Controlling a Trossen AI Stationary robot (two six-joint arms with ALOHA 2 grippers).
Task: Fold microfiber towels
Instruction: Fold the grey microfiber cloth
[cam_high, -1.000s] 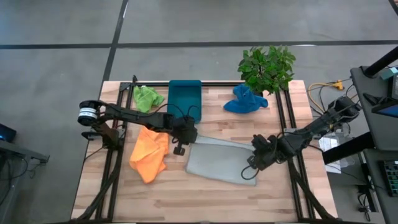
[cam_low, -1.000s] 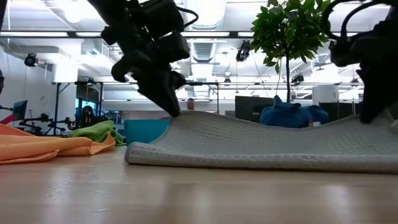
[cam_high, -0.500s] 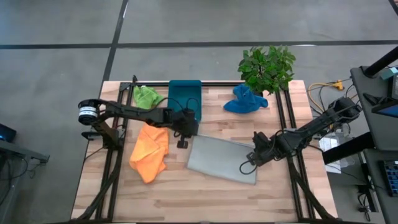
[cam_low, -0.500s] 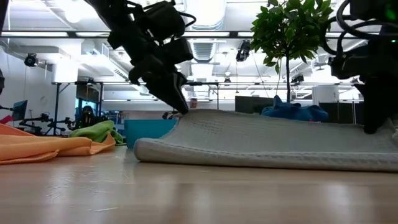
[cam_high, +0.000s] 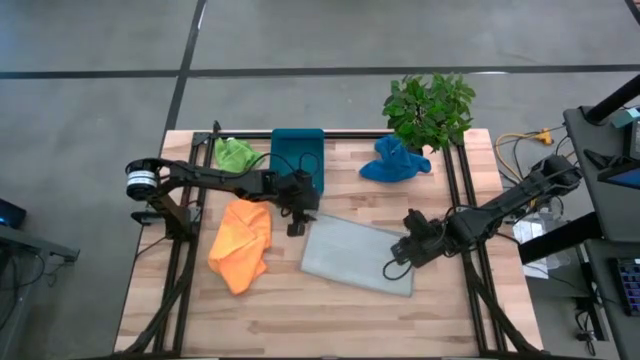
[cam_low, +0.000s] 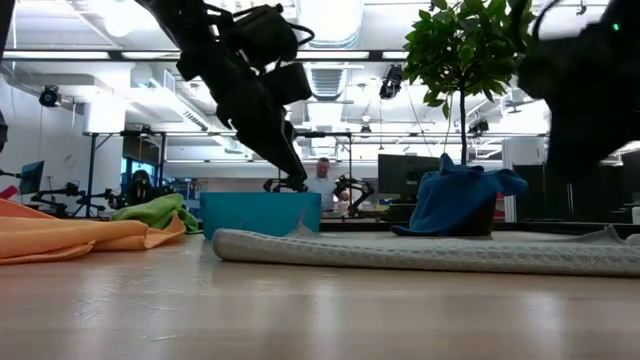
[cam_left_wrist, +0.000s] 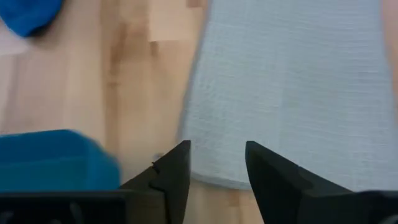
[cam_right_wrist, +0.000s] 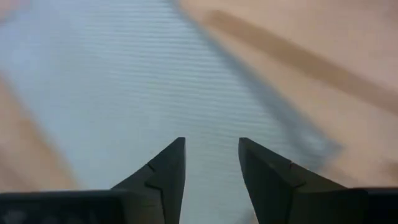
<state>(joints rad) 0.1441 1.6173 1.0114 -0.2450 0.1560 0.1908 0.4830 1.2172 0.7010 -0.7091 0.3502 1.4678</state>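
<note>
The grey towel lies flat on the table as a long rectangle, also seen in the low view. My left gripper hangs open just above the towel's far left corner, touching nothing. My right gripper hangs open above the towel's right end, clear of it. The orange towel lies crumpled to the left. At the back, the lime green towel lies on the left and the blue towel is heaped on the right.
A teal tray stands at the back centre, just behind my left gripper. A potted plant stands at the back right. Black frame rails run along both table sides. Bare wood lies along the near edge.
Both grippers have opened and let go of the grey towel. Its held-up left and right ends have dropped, and it now lies flat. My right gripper has risen a little. My left gripper has drawn back slightly toward the far edge.
</note>
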